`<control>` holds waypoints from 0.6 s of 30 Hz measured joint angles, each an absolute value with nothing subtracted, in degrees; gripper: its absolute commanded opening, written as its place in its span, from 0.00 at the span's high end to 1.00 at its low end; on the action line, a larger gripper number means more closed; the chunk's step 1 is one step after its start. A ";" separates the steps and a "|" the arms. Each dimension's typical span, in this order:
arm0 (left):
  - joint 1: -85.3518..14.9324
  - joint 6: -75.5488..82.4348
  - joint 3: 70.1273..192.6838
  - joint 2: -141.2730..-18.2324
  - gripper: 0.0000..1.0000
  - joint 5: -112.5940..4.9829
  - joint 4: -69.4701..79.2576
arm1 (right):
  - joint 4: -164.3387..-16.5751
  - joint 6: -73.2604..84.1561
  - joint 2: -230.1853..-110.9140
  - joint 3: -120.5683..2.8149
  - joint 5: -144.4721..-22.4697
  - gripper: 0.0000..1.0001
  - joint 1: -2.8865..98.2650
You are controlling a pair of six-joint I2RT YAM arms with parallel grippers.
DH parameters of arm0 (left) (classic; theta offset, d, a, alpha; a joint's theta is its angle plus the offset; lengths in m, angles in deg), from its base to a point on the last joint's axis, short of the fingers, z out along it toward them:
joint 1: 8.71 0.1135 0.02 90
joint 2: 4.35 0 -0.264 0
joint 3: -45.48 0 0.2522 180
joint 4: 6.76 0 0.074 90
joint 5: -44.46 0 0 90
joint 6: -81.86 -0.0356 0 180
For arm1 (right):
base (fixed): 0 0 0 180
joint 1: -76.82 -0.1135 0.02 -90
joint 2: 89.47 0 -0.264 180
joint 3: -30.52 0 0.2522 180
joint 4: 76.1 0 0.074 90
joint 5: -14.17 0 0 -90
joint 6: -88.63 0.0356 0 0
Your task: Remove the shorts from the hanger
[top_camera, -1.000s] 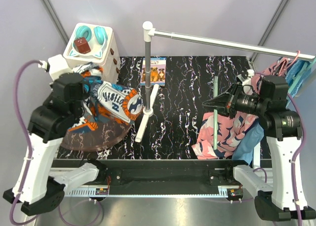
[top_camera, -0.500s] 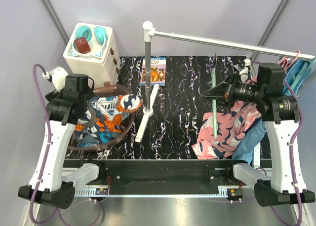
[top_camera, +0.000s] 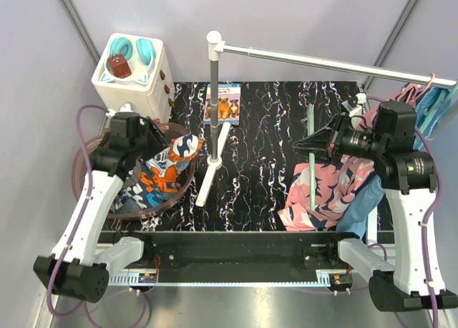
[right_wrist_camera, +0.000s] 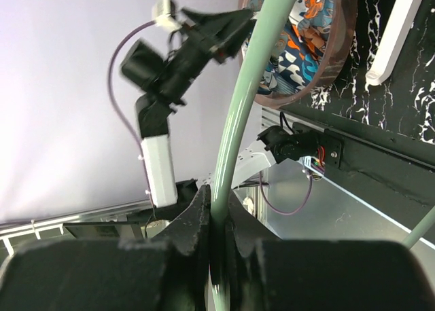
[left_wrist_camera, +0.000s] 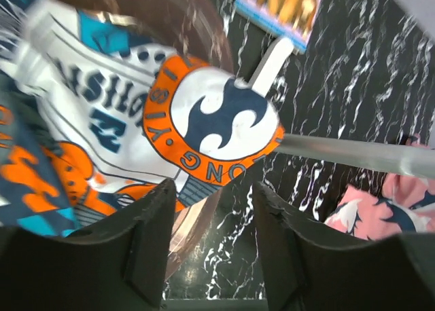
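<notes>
The left end effector (left_wrist_camera: 214, 189), jaws apart, hangs over the orange patterned shorts (top_camera: 168, 172) in the basket (top_camera: 77, 172) at 9 o'clock. The right end effector (top_camera: 309, 146) is clamped on the hanger (top_camera: 313, 188) above the pink shorts (top_camera: 340, 181) and light blue shorts (top_camera: 361, 203) heaped at 4 o'clock.

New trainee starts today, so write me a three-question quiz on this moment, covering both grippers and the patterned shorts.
1. True or false: the right gripper is shut on the pale green plastic hanger.
2. Where do the orange, blue and white patterned cloth shorts lie? A) in the round brown basket; B) over the silver rail; C) on top of the white drawer box.
3. Fill the gap: the left gripper hangs ___ above those shorts, holding nothing.

Key: 1 true; 2 A; 3 open.
</notes>
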State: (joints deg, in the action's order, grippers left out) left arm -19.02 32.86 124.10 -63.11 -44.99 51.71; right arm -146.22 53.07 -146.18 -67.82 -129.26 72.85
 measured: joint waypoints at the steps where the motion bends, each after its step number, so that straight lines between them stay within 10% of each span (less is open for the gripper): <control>1: -18.95 33.51 122.70 -63.94 0.50 -45.71 50.53 | -146.20 53.26 -145.70 -67.82 -129.37 1.00 72.85; 10: -11.63 39.96 108.03 -81.62 0.51 -52.31 35.88 | -146.00 54.38 -142.26 -67.82 -129.46 1.00 72.85; 18: -11.28 42.58 108.71 -74.69 0.27 -46.47 46.39 | -145.32 54.38 -141.70 -67.16 -129.32 1.00 72.85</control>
